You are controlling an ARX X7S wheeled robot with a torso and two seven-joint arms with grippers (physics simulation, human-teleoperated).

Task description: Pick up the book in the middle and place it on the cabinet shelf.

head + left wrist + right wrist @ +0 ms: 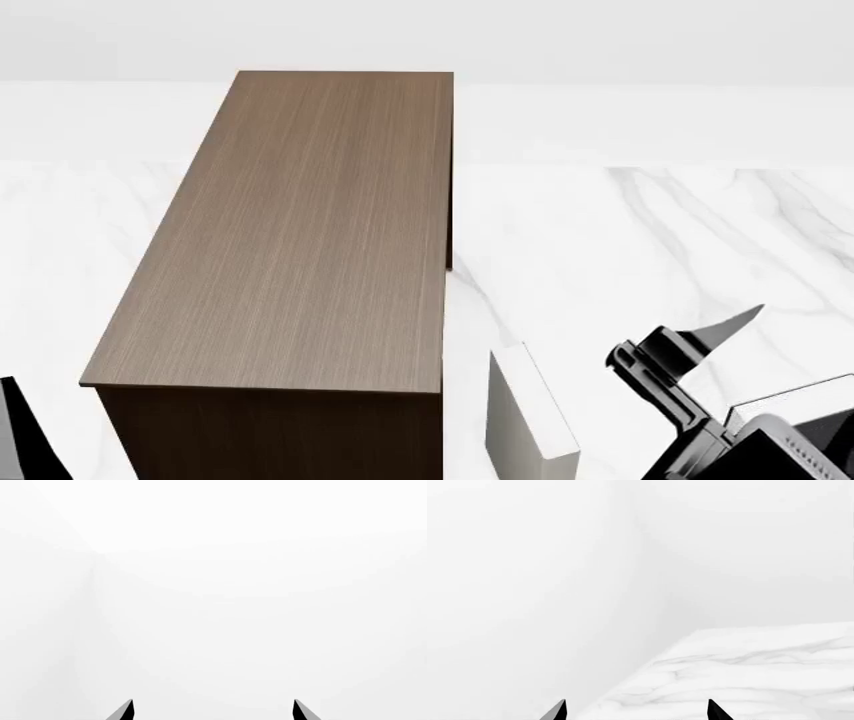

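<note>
The cabinet shelf point(300, 230) is a large dark brown wood-grain box with a long flat top, standing on the white marble table at the left of the head view. The dark-grey book is partly in view at the head view's lower right edge, behind my right gripper. My right gripper point(694, 340) hovers at the lower right, to the right of the cabinet, open and empty. In the right wrist view the right gripper point(637, 710) has its fingertips wide apart over the marble table's edge point(647, 667). My left gripper point(213, 710) is open and empty and faces blank white; only a dark sliver of it point(20, 430) shows at the head view's lower left.
A pale grey-white book point(527, 415) stands upright on the marble table point(641, 250), just right of the cabinet's near end and left of my right gripper. A white wall runs behind the table.
</note>
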